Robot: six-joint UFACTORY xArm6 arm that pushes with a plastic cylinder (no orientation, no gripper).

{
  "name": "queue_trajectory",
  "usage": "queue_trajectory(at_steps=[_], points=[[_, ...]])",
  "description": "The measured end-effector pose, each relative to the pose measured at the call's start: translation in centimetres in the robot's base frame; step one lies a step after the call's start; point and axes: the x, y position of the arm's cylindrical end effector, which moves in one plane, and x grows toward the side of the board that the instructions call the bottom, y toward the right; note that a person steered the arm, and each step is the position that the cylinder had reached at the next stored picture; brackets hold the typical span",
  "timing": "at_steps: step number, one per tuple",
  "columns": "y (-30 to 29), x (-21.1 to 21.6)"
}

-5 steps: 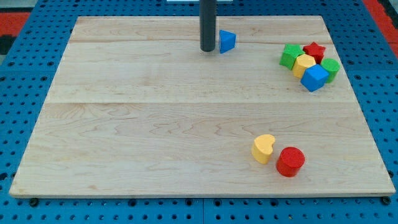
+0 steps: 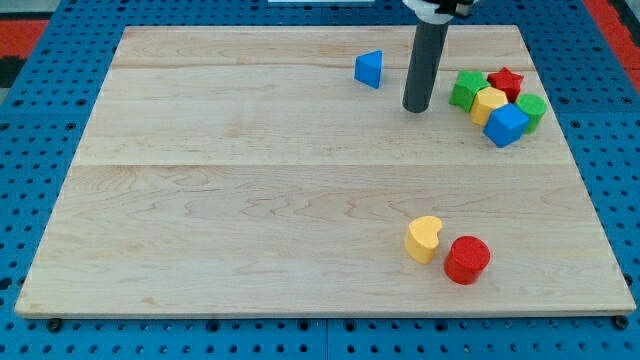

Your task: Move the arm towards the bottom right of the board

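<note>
The arm is seen to end in a plain dark rod (image 2: 426,62), so no claw is carried: nothing can be opened, clenched or grasped, and nothing is held. My tip (image 2: 417,108) is set on the wooden board (image 2: 250,200) in its upper part, and every place below is given relative to that tip. The blue triangular block (image 2: 369,68) is found to the view's left of the tip and a little higher, near but clearly apart from it. A tight cluster is seen to the view's right: the green block (image 2: 464,89) lies nearest, just beside the tip with a narrow strip of bare wood between, so no contact is shown. Further right in the same cluster, the yellow block (image 2: 488,104), the red star block (image 2: 506,81), the blue cube (image 2: 506,125) and a second green block (image 2: 531,109) are packed against one another. Well below the tip, toward the view's bottom, the yellow heart-shaped block (image 2: 424,239) and the red cylinder (image 2: 466,259) are placed side by side, touching or almost so. The board's bottom right corner, named in the task, lies far below and to the view's right of the tip, beyond that pair. The board is surrounded by a blue perforated surface (image 2: 40,180).
</note>
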Motion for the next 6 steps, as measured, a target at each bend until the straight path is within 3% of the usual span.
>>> queue_trajectory(at_steps=[1,3,6], points=[[-0.1,2.2],[7.8,7.6],[10.5,21.7]])
